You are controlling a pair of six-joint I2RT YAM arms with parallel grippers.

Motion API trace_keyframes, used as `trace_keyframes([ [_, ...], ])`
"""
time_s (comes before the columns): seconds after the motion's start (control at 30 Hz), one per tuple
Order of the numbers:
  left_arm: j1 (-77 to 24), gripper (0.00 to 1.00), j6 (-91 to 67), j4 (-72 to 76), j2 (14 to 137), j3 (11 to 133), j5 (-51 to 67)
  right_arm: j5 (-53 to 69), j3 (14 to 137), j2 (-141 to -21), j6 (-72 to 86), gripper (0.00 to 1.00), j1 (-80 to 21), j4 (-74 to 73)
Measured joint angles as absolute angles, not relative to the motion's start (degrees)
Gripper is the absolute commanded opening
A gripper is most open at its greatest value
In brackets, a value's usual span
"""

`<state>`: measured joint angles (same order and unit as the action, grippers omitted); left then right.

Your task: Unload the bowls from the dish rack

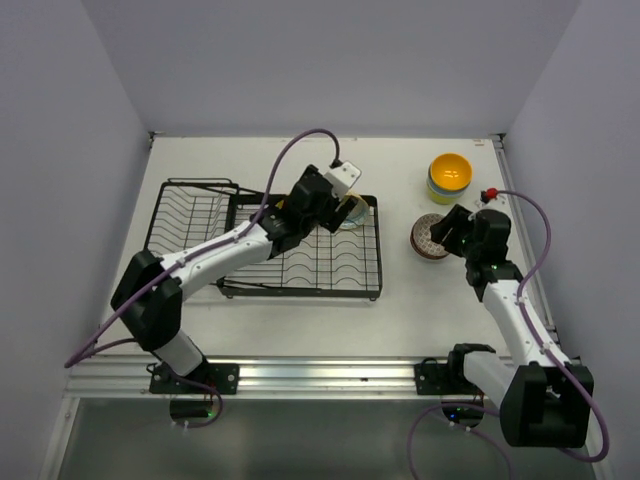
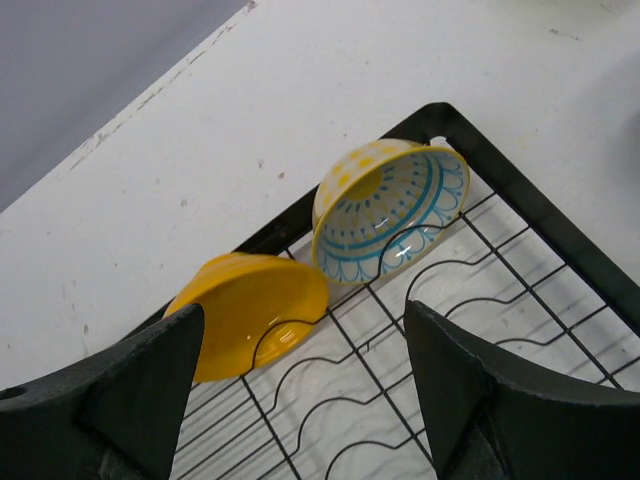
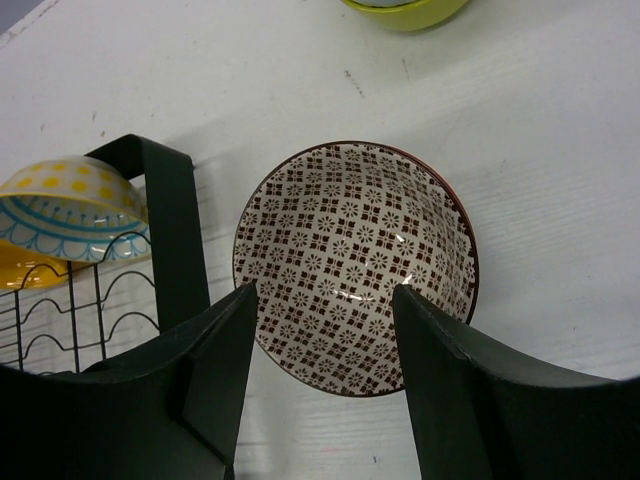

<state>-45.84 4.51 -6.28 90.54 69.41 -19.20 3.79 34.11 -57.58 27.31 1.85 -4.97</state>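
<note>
The black dish rack lies left of centre on the table. In its far right corner two bowls stand on edge in the slots: an orange-yellow bowl and a light blue patterned bowl with yellow dots outside. My left gripper hovers open just short of them, touching neither; from above it covers most of the orange-yellow one. A red-brown patterned bowl sits upright on the table right of the rack. My right gripper is open over its near rim, the fingers clear of it.
A stack of bowls, yellow on top with blue below, stands at the back right; its yellow-green rim shows in the right wrist view. The rack's corner frame is close to the left of the red-brown bowl.
</note>
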Motion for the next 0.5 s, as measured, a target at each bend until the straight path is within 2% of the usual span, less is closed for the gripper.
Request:
trace_keyframes([
  [0.23,-45.8,0.84,14.2,-4.9,100.9,76.4,-15.0,2.0,34.1,-56.4,27.2,0.61,0.0,-5.1],
  [0.5,-42.3,0.84,22.2,-3.4,102.8,76.9,-8.4,1.1,34.1,-56.4,27.2,0.62,-1.8,-5.2],
])
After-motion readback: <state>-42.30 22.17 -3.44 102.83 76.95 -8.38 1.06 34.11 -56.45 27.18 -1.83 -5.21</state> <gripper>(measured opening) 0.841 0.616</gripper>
